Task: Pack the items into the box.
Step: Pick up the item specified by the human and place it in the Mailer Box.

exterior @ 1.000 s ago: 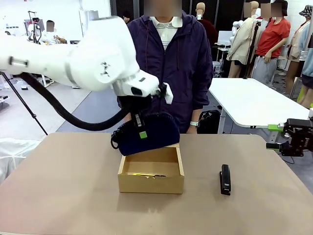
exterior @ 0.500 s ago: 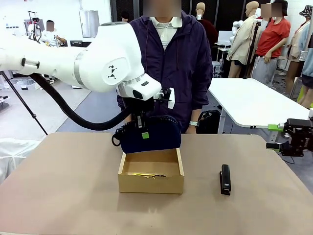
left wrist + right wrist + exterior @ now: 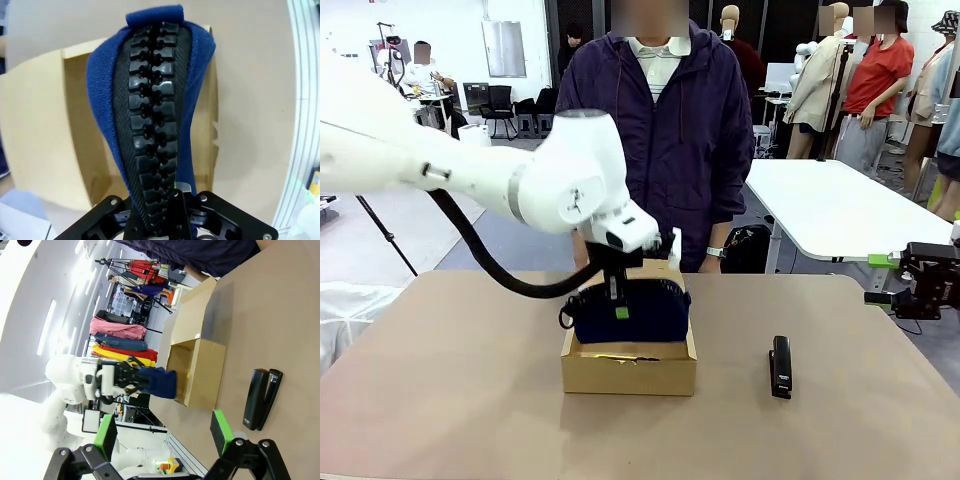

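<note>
At centre frame in the front view, my left pincer [image 3: 620, 306] is clamped on the top edge of the navy blue soft zippered pouch [image 3: 638, 316]. The pouch's lower part sits inside the tan cardboard box [image 3: 630, 375] on the brown worktop [image 3: 460, 400]. Right of the box lies a black stapler [image 3: 780, 366]. My right pincer [image 3: 163, 429] hangs at the front view's right edge, green pads apart, holding nothing.

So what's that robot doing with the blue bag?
The robot's left gripper is shut on the blue pouch, pinching it at the zipper, and holds it with its bottom just inside the open cardboard box. The right gripper is open and holds nothing, off at the table's right edge. A black stapler lies beside the box. A person stands at the far side.
</note>
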Tool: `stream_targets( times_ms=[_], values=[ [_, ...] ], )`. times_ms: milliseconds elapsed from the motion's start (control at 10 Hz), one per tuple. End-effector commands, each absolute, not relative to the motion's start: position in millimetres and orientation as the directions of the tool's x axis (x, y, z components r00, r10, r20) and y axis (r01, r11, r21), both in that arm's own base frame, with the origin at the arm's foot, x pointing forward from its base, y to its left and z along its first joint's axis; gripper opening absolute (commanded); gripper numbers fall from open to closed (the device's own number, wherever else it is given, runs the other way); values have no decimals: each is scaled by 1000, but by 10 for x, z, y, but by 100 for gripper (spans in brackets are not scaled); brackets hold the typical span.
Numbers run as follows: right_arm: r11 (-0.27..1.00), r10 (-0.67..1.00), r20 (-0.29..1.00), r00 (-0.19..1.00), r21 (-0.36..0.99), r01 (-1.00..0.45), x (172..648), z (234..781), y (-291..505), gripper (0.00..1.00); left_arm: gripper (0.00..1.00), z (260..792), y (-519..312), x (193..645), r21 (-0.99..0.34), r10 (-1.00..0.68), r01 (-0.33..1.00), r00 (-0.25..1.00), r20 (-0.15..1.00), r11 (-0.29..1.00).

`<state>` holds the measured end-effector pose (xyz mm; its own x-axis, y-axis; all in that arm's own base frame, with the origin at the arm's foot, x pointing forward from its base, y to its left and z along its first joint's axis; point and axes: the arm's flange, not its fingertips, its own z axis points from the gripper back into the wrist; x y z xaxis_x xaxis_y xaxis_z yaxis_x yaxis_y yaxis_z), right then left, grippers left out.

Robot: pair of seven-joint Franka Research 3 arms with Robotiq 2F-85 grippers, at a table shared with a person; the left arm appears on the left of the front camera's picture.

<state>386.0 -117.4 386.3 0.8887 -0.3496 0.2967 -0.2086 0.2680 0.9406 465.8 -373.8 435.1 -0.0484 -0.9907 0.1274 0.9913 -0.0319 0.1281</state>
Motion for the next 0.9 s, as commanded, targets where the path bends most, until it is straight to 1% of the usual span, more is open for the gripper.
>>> stream_targets(
  times_ms=[0,100,200,500,600,700,800],
  values=[
    [263,-339,279,898,945,-194,3857,3925,-1197,100,0,4124,-3817,4782,121,-993,992,-58,105,-45],
    [263,-339,279,898,945,-194,3857,3925,-1197,100,0,3959,-3847,4817,103,-994,994,-56,89,-47],
    [263,-339,279,898,945,-194,3857,3925,-1197,100,0,3826,-3882,4852,97,-999,995,-21,24,-19],
    [263,-339,279,898,945,-194,3857,3925,-1197,100,0,3584,-3974,4919,9,-998,999,-52,-21,-52],
    [263,-339,279,898,945,-194,3857,3925,-1197,100,26,3567,-3990,4920,1,-998,998,-58,-30,-58],
    [263,-339,279,898,945,-194,3857,3925,-1197,100,85,3570,-3994,4924,-7,-998,998,-64,-29,-64],
    [263,-339,279,898,945,-194,3857,3925,-1197,100,100,3588,-3986,4920,-2,-998,998,-66,-19,-66]
  ],
)
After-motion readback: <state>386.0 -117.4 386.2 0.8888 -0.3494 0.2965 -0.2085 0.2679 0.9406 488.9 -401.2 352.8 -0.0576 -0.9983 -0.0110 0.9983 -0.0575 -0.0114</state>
